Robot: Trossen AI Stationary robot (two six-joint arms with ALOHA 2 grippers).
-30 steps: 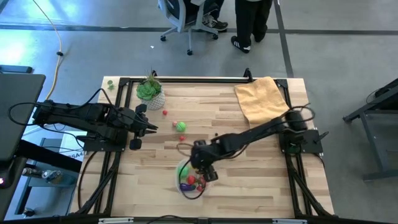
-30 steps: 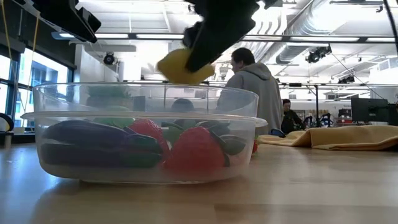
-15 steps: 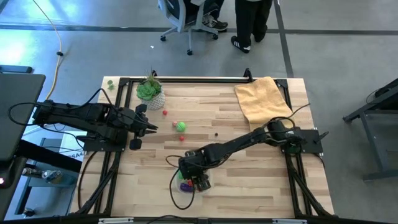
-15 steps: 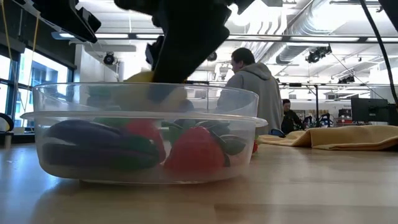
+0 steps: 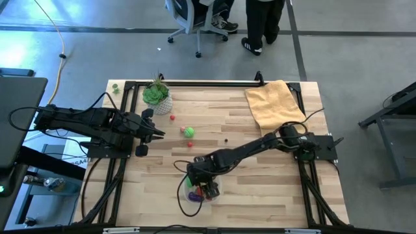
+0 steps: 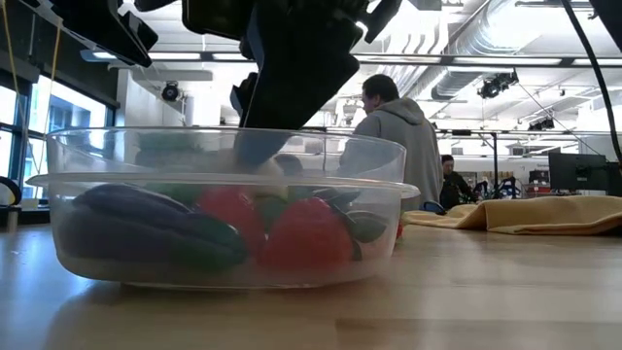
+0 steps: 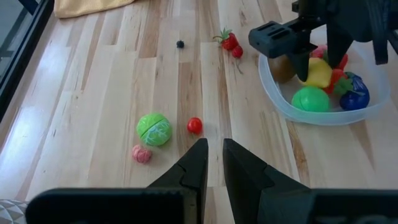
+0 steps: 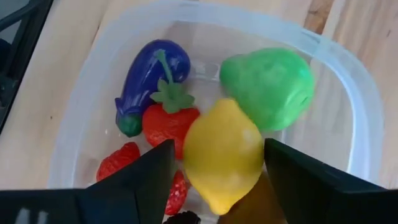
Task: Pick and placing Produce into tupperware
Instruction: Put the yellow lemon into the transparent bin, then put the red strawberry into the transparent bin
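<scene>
The clear tupperware (image 5: 195,200) stands near the table's front edge, its wall filling the low view (image 6: 146,194). It holds a purple eggplant (image 8: 149,74), a green fruit (image 8: 267,84), red strawberries (image 8: 165,124) and a brown piece. My right gripper (image 5: 200,184) reaches down into it, opening around the yellow lemon (image 8: 224,155). My left gripper (image 5: 153,132) waits at the table's left, fingers nearly together (image 7: 213,155), holding nothing. A green ball (image 7: 153,129), a small red berry (image 7: 194,125), a pink piece (image 7: 142,154) and a strawberry (image 7: 230,42) lie loose on the table. My right gripper's two fingers stand open on either side of the lemon. The fingers come from above, pointing down into the tub. The lemon sits low inside the tub, over the strawberries and the brown piece; whether it rests on them, I cannot tell.
A green plant in a white pot (image 5: 157,97) stands at the far left. A yellow cloth (image 5: 276,104) lies at the far right. A small dark bit (image 5: 225,140) lies mid-table. People stand beyond the table's far edge (image 6: 394,136).
My right gripper has gone toward the table's near left, over the tub, and down into it with the lemon. The lemon was above the rim a second ago and now sits inside among the other produce.
</scene>
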